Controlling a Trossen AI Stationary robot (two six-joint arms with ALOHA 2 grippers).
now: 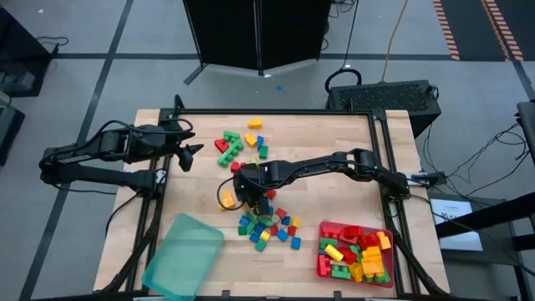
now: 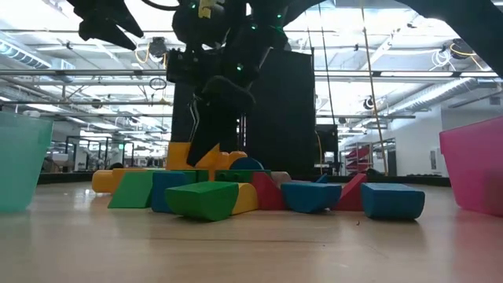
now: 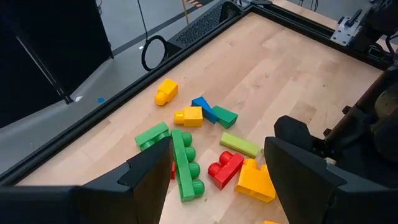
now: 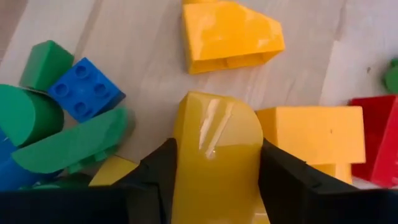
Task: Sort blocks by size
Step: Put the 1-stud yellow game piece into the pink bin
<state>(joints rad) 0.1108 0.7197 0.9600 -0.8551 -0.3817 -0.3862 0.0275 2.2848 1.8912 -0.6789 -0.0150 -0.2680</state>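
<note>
The right gripper [image 1: 255, 194] sits at the centre of the frame in the high view, over the loose pile of small red, yellow, green and blue plastic bricks [image 1: 269, 226]; its two dark fingers [image 4: 155, 171] are clamped on a rounded yellow plastic brick [image 4: 216, 149]. More bricks lie in the flat red tray [image 1: 322, 251] at lower right and in a second cluster [image 1: 238, 144] at upper centre. The left gripper [image 1: 188, 156] hovers at centre left, fingers spread apart and holding nothing
</note>
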